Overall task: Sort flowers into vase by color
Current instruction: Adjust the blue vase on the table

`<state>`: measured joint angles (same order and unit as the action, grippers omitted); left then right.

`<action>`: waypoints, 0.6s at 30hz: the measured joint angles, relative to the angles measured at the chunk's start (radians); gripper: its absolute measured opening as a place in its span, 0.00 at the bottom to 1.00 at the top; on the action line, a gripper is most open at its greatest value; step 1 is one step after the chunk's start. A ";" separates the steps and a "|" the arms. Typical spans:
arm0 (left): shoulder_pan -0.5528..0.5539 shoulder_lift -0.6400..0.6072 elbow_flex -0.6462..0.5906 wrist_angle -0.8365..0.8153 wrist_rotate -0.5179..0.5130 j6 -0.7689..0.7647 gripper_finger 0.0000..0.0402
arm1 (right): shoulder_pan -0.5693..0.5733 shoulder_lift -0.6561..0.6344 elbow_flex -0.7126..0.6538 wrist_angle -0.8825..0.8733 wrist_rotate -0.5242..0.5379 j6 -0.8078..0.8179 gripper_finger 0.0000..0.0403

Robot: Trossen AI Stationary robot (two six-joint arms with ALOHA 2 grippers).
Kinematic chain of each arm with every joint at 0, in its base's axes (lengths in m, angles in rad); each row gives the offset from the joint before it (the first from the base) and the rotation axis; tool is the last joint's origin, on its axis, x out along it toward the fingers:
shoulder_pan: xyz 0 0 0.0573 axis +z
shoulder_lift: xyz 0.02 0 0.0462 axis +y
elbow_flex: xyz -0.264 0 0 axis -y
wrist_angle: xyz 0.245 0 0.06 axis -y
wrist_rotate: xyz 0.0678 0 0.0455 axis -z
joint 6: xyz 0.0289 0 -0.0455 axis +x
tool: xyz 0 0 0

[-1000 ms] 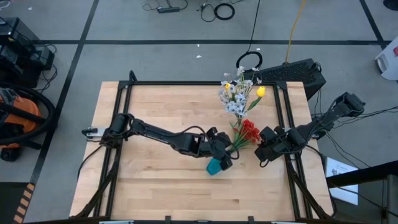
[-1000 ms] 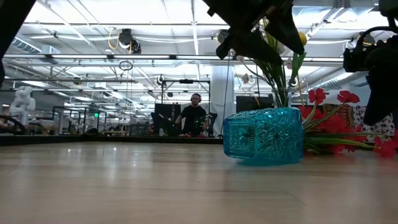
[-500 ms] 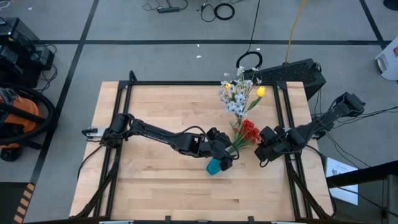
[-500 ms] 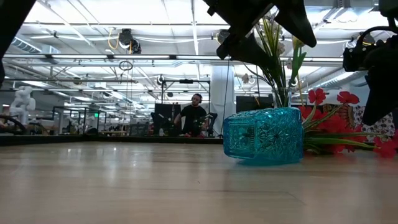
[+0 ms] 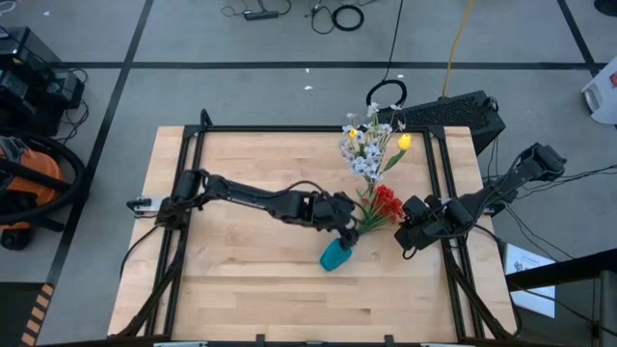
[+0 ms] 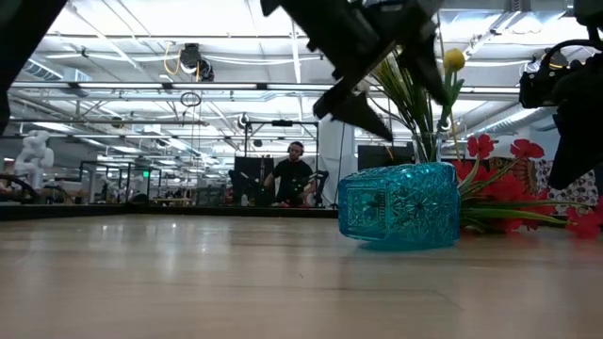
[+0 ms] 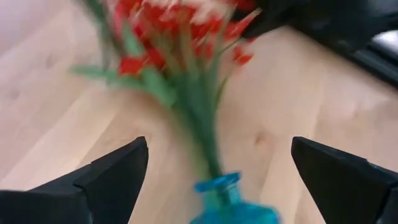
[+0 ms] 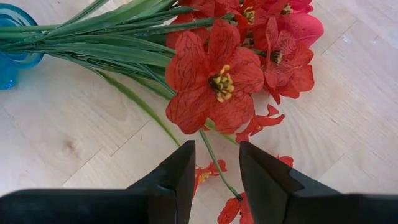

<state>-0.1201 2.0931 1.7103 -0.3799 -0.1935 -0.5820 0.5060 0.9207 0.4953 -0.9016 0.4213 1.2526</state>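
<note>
The left gripper [image 5: 345,218] stands with its fingers [image 7: 106,177] spread wide apart and nothing between them. In the left wrist view the teal glass vase [image 7: 231,202] lies ahead of the fingers, centred in the gap between them but clear of both, with green stems rising out of its mouth towards a mass of red blossoms [image 7: 180,31] farther out beyond the fingertips. In the low view the gripper hangs above the vase [image 6: 399,205] and slightly to its side, not touching it.

The vase [image 5: 335,255] lies on the wooden table [image 5: 241,183], and stems fan out from it. The red flowers [image 5: 384,204] lie flat on the table between the two grippers. A sprig bundle of whitish blossoms [image 5: 364,149] and a yellow tulip bud [image 5: 404,142] extend farther away, near the table's far edge.

The right gripper [image 5: 407,234] sits low at the table on the other side of the red flowers. Its fingers [image 8: 177,177] stand a little apart, not clamped on anything. A thin green stem [image 8: 214,165] runs through the gap between them, and a large red blossom [image 8: 214,84] lies just beyond the fingertips. Scattered red petals [image 8: 208,174] rest on the wood close by the fingers.

A person [image 6: 294,174] is visible in the room beyond the table.
</note>
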 joint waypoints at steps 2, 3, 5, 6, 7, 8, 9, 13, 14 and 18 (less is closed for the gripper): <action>0.019 0.008 0.006 -0.049 0.034 -0.021 0.99 | 0.000 0.000 0.000 0.000 0.000 0.000 0.29; 0.026 0.011 0.017 -0.076 0.052 -0.025 0.99 | 0.000 0.000 0.000 0.001 0.000 0.000 0.29; 0.032 0.029 0.049 -0.097 0.079 -0.034 0.99 | 0.000 0.002 0.000 0.002 0.002 0.000 0.29; 0.032 0.039 0.076 -0.101 0.089 -0.030 0.99 | 0.000 0.004 0.000 0.003 0.004 0.000 0.29; 0.029 0.050 0.104 -0.125 0.090 -0.015 0.99 | 0.000 0.006 0.000 0.006 0.004 -0.002 0.29; 0.025 0.066 0.135 -0.157 0.089 -0.005 0.99 | 0.000 0.009 -0.001 0.008 0.006 -0.002 0.29; 0.021 0.088 0.173 -0.176 0.089 0.009 0.99 | 0.000 0.013 -0.001 0.009 0.010 -0.004 0.29; 0.004 0.204 0.331 -0.299 0.088 0.050 0.99 | 0.000 0.022 -0.001 0.017 0.026 -0.008 0.29; 0.001 0.232 0.371 -0.331 0.088 0.058 0.99 | 0.000 0.024 -0.001 0.017 0.023 -0.008 0.29; -0.001 0.323 0.488 -0.466 0.088 0.064 0.99 | 0.000 0.029 -0.001 0.024 0.023 -0.008 0.29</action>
<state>-0.1214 2.4161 2.1982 -0.8461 -0.1051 -0.5179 0.5059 0.9496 0.4946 -0.8779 0.4438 1.2449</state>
